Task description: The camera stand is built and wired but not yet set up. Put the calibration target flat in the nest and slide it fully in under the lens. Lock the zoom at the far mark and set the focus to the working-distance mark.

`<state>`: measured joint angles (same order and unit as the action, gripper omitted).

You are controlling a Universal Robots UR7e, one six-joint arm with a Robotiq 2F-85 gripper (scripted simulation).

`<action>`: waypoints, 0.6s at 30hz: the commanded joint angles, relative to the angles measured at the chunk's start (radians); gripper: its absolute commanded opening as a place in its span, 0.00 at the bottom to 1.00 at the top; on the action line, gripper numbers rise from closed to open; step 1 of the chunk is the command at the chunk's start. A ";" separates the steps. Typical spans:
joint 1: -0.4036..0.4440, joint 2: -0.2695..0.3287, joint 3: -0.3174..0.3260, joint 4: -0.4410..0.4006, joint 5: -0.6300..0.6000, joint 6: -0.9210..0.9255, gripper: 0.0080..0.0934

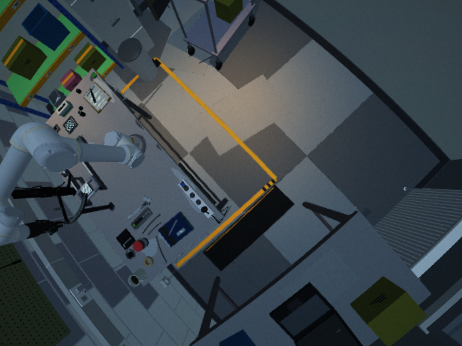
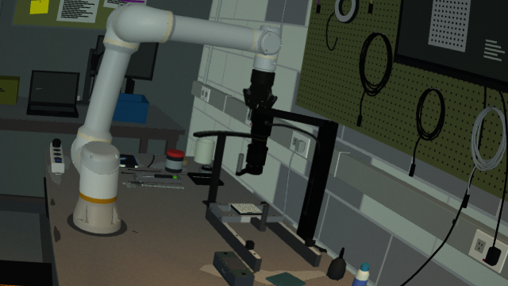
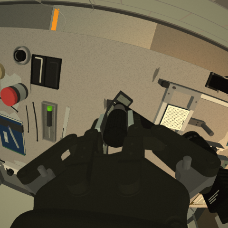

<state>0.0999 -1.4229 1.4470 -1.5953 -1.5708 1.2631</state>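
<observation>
The calibration target, a white dotted plate, lies flat in the grey nest at the foot of the camera stand, below the lens. The black lens barrel hangs from the stand's horizontal arm. My gripper comes down from above and is closed around the ribbed ring at the top of the lens barrel, its fingers on either side of it in the wrist camera. I cannot read the marks on the rings.
The stand's black upright post rises just right of the lens. On the bench lie a red-capped jar, a green-handled screwdriver, a black tray and a blue notebook. A pegboard with cables lines the wall.
</observation>
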 commanded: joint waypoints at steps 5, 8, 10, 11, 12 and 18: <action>0.000 -0.001 -0.001 -0.001 0.000 0.000 0.00; 0.000 -0.001 -0.001 -0.001 0.000 0.000 0.00; 0.000 -0.001 -0.001 -0.001 0.000 0.000 0.00; 0.000 -0.001 -0.001 -0.001 0.000 0.000 0.02; 0.000 -0.001 -0.001 -0.001 0.000 0.000 0.04; 0.000 -0.001 -0.001 -0.001 0.000 0.000 0.18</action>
<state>0.0999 -1.4229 1.4470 -1.5953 -1.5708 1.2631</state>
